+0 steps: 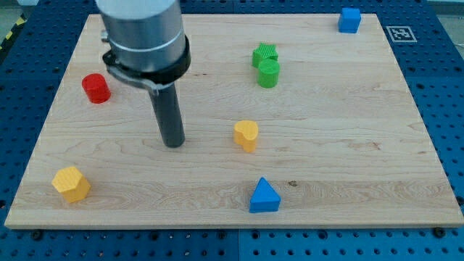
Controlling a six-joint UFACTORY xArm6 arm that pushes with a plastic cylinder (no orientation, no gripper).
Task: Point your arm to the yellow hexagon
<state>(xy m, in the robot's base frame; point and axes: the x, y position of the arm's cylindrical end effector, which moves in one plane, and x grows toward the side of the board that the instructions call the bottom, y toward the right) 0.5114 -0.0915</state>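
- my tip (173,143) rests on the wooden tabletop (348,159), and every place below is given relative to it.
- the end effector is a plain dark rod with no jaws, so there is nothing to spread, press together or pinch; it touches no block.
- two yellow blocks are present. the yellow hexagon (72,183), the task's thing as far as i can judge its faceted outline, lies well apart toward the view's bottom left, near the board's corner.
- the other yellow block (246,135) stands near, to the view's right, roughly level with my tip; it looks like a heart, though its shape is hard to make out for sure.
- the red cylinder (96,88) sits toward the view's upper left.
- the green blocks (267,65), touching each other, stand to the upper right, and the blue cube (349,19) is far off at the top right corner.
- the blue triangle (264,196) lies to the lower right.
- my tip sits between the two yellow blocks, so pointing calls for a move toward the lower left; that path looks free of other blocks.
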